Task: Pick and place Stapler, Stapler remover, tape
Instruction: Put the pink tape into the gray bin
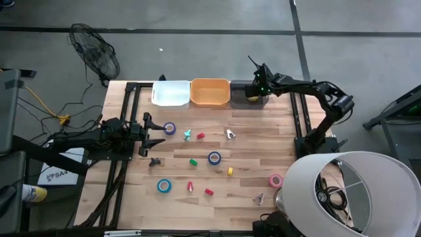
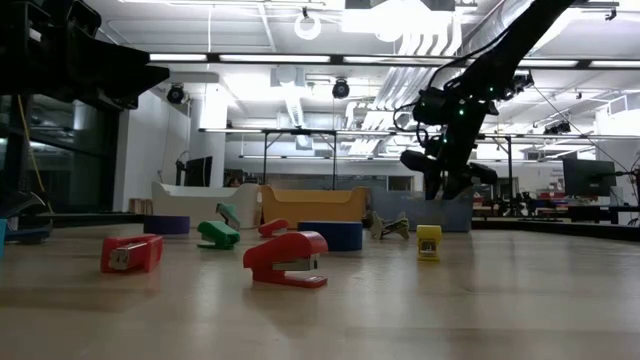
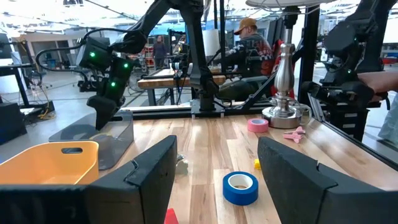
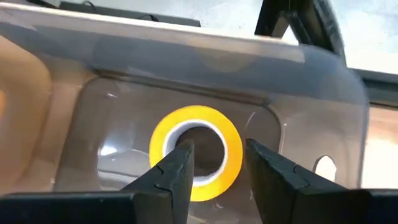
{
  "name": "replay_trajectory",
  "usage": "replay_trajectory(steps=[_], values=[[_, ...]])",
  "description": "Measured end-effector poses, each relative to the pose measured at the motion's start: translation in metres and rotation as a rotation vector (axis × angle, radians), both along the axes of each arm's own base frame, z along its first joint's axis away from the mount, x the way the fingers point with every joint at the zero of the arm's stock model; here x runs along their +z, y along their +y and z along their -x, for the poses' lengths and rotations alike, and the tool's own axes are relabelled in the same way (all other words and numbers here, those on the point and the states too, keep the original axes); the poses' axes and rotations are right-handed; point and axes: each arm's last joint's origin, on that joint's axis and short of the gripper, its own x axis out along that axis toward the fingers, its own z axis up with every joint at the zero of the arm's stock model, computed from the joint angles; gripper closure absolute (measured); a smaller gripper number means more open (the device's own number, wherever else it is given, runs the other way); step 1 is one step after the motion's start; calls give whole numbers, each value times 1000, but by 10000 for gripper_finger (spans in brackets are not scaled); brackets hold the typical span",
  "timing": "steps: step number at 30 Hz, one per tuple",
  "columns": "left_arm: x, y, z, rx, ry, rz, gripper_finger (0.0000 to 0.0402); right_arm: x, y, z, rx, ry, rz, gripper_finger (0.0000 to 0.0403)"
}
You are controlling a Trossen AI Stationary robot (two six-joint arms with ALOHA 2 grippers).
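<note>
Grey bin (image 4: 298,81): translucent smoky plastic with rounded corners, at the right end of the bin row; a yellow tape roll (image 4: 196,152) lies flat on its floor
Orange bin (image 1: 210,93): middle of the row, opaque, slot handle in its wall; nothing seen inside
White bin (image 1: 171,93): left end of the row; contents cannot be told
Right gripper (image 4: 214,171): over the grey bin, fingers parted, one tip over the roll's open centre, gripping nothing
Left gripper (image 3: 214,174): raised at the left table edge, fingers wide apart, empty
Table (image 1: 250,178): pale wood planks
Loose tape: ring-shaped blue roll (image 3: 240,188), pink roll (image 1: 275,180), light blue roll (image 1: 164,186), purple roll (image 1: 170,128)
Red stapler (image 2: 288,259): glossy, rounded, nearest in the low view
</note>
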Motion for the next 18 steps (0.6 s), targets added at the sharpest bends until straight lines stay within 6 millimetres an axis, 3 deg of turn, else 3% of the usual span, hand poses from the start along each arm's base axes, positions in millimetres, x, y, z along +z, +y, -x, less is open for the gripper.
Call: replay_trajectory(steps=[9,18], values=[[0,0,0,0,-1,0,181,32,8,7,17,-48,81,269],[0,0,0,0,0,0,181,62,34,14,68,-63,98,269]])
